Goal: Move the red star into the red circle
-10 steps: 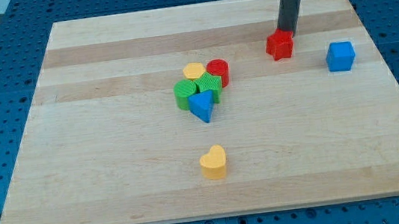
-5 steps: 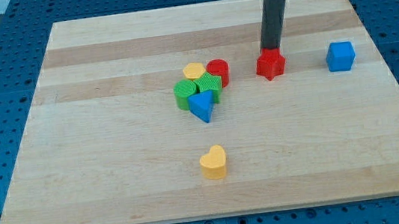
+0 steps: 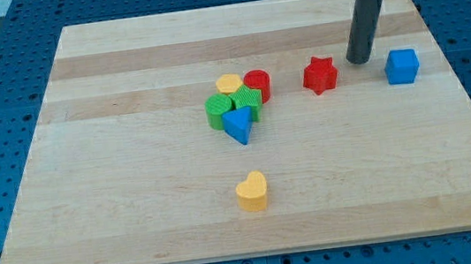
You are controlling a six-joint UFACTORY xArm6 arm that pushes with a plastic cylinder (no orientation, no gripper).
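Note:
The red star (image 3: 320,75) lies on the wooden board (image 3: 135,188), right of centre near the view's top. The red circle (image 3: 258,85) stands to its left, at the right edge of a tight cluster of blocks, with a gap between the two. My tip (image 3: 357,59) is on the board to the right of the star and slightly above it, not touching it, between the star and the blue cube (image 3: 401,67).
The cluster holds a yellow block (image 3: 229,84), two green blocks (image 3: 219,112) (image 3: 247,102) and a blue triangle (image 3: 237,125). A yellow heart (image 3: 252,191) lies alone toward the view's bottom.
The star was pushed left and slightly down, then stayed put. My tip left the star's top side and moved right to the gap between star and blue cube.

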